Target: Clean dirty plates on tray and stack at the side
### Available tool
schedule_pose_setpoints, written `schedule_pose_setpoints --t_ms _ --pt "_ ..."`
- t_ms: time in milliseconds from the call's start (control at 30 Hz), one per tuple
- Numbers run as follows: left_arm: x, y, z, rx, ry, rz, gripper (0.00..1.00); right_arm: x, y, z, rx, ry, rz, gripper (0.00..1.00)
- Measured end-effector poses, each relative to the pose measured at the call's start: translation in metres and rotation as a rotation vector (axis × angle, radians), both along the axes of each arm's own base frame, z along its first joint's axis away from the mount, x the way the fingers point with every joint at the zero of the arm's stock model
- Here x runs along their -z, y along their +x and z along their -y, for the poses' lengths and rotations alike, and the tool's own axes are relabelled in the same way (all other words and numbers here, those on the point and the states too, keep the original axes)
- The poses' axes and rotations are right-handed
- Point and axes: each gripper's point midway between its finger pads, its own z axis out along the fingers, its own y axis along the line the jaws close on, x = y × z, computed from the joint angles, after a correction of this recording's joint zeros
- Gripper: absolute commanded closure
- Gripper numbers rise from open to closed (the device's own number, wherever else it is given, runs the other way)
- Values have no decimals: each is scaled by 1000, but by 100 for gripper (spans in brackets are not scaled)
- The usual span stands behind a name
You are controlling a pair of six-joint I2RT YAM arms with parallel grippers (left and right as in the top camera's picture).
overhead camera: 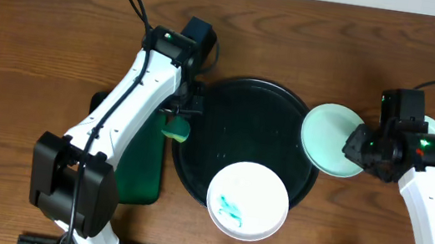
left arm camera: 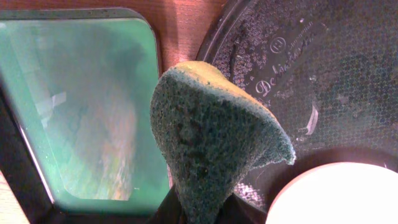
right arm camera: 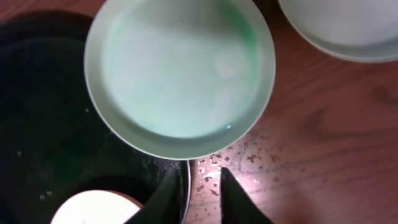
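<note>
The round black tray point(overhead camera: 254, 101) lies mid-table. A white plate point(overhead camera: 247, 199) with teal smears sits on its near side. A pale mint plate point(overhead camera: 329, 139) overlaps the tray's right rim, and its face point(right arm camera: 180, 78) looks clean. My right gripper point(right arm camera: 199, 171) hovers just short of that plate's near edge, jaws a narrow gap apart with only the tray rim and table showing between them. Another pale plate point(right arm camera: 342, 25) rests on the table to the right, partly hidden under my right arm. My left gripper point(left arm camera: 199, 214) is shut on a green-and-yellow sponge point(left arm camera: 211, 137) above the tray's left rim point(left arm camera: 323, 74).
A dark-green rectangular tray point(overhead camera: 142, 154) lies left of the black tray, under my left arm. Water spots speckle the wood point(right arm camera: 261, 155) beside the tray's right rim. Bare wooden table surrounds everything.
</note>
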Motion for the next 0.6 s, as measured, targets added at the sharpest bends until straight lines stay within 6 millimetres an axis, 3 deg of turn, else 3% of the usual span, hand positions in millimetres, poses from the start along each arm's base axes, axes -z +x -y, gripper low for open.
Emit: schedule_pose_setpoints --t_ms 67,100,200,233,300,333,367,400,467,533,600 --pt "0 -1 0 0 1 -2 93 -2 7 -2 -33 3 31 68" --pt "0 -1 0 0 2 -5 92 -3 10 -4 -50 4 44 68" --pt "0 -3 -1 8 4 -11 93 -6 15 -11 -151 15 70 97" --pt "0 -3 -1 12 5 -11 93 -6 15 -15 -178 25 73 82" --pt "0 -3 -1 16 4 -12 93 -7 17 -21 -226 44 85 67" --pt "0 -3 -1 19 4 -12 93 -8 18 -23 -244 48 93 43" --pt "0 -3 -1 19 5 -12 93 -9 18 -24 -258 52 97 33" --pt "0 -3 -1 19 5 -12 93 -9 18 -25 -254 58 96 28" --pt "0 -3 -1 19 5 -12 93 -7 13 -25 -233 75 73 30" --pt "0 -3 -1 19 5 -12 92 -4 7 -23 -180 86 39 20" --pt "0 -3 -1 19 5 -13 93 0 -5 -15 -86 77 -17 16"
